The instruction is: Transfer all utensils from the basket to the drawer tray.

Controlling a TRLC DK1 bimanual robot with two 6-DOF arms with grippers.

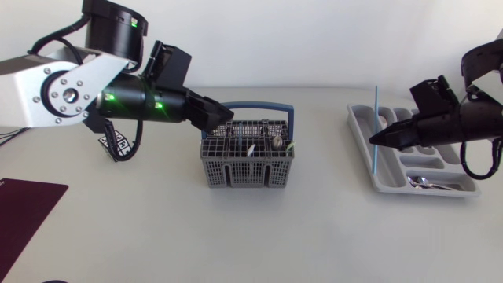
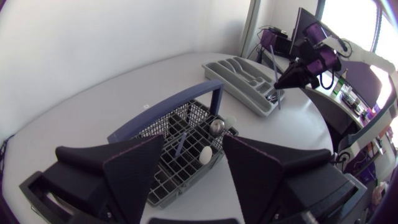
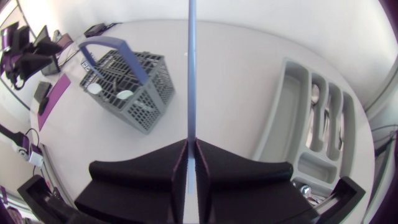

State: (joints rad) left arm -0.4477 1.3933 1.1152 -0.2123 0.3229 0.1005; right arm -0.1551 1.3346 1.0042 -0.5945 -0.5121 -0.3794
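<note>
Partly done, I judge: some cutlery (image 1: 424, 181) already lies in the drawer tray (image 1: 357, 130). My right jaws are clenched on a thin blue utensil (image 1: 376, 106), upright over the tray. Several pieces (image 1: 277, 143) remain in the basket (image 1: 244, 174), just ahead of my released left jaws. The white tabletop (image 1: 157, 244) has a maroon mat (image 1: 23, 208) at its corner.

Bright, even light washes the white table (image 1: 236, 236), leaving only faint soft shadows beneath basket (image 1: 247, 174) and tray (image 1: 364, 134).

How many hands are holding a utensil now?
1: the right hand, at the tray, grips the blue utensil. The left hand, near the basket, is empty.
</note>
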